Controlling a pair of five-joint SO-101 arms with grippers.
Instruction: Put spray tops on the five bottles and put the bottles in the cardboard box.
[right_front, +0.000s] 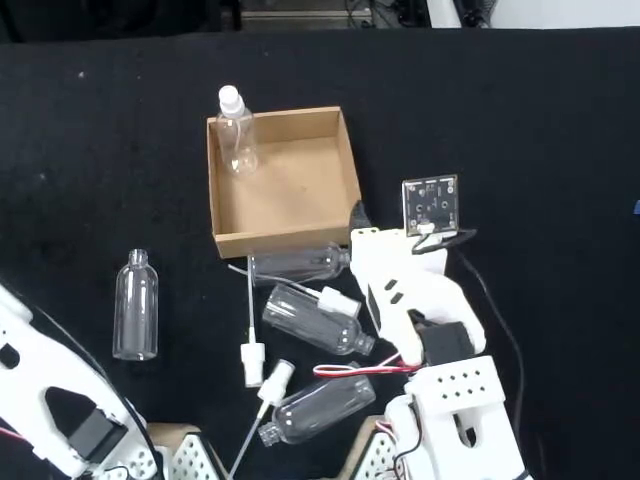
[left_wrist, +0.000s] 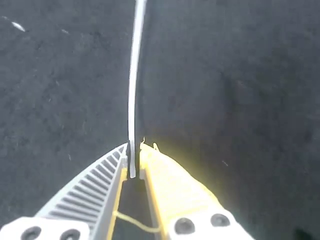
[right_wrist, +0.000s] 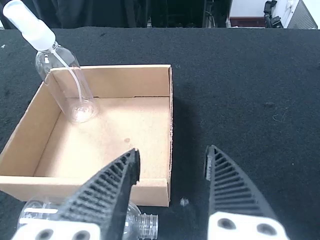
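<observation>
The cardboard box (right_front: 285, 241) holds one capped bottle (right_front: 237, 135) in its 11 o'clock corner. The right hand (right_wrist: 172, 160) gapes empty by its 5 o'clock corner. The left hand (left_wrist: 134, 160) pinches a spray top (left_wrist: 134, 90) by its tube; the nearest open bottle (right_front: 318, 408) lies at 3 o'clock, neck toward 8.

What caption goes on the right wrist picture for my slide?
Open hand hovers by the cardboard box with one spray-topped bottle inside.

Brown cardboard box (right_front: 300, 190), clear bottles (right_front: 136, 305) (white tops (right_front: 231, 99)), left pincer (left_wrist: 134, 150) seemingly white-and-yellow.
</observation>
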